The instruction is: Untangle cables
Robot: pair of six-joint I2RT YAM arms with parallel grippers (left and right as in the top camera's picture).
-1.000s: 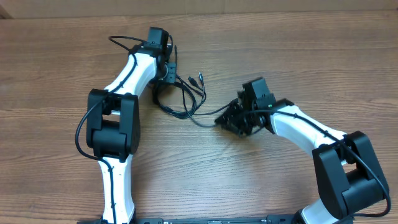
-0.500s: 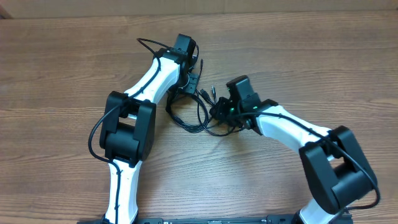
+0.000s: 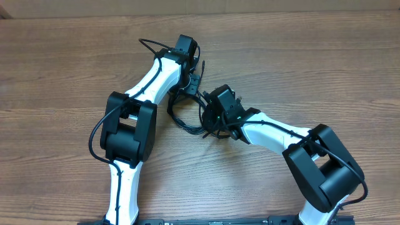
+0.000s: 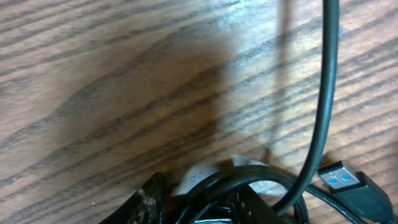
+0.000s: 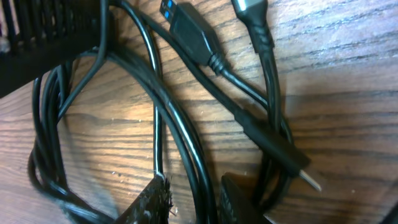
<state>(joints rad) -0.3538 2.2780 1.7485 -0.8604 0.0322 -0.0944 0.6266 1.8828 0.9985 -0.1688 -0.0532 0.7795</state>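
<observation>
The thin black cables (image 3: pixel 187 115) lie in a tight tangle of loops near the middle of the brown wooden table (image 3: pixel 62 75), between the two arms and well apart from the table's far edge along the top of the overhead view. Bare wood spreads wide to the left and right of the bundle and beyond it toward that far edge; the room directly around it is crowded by both wrists.

The left gripper (image 3: pixel 192 80) sits at the far side of the tangle. In its wrist view the fingers (image 4: pixel 148 199) are part open among a bunch of the cables (image 4: pixel 249 180), with a blue-tongued USB plug (image 4: pixel 345 180) just beside them and one cord running straight up.

The right gripper (image 3: pixel 210 122) presses in from the near right side. Its fingers (image 5: pixel 239 199) straddle two strands of the cables (image 5: pixel 180 124); I cannot tell whether they pinch them. A blue-tongued plug (image 5: pixel 186 31) and a thin pin plug (image 5: pixel 292 162) lie close by.
</observation>
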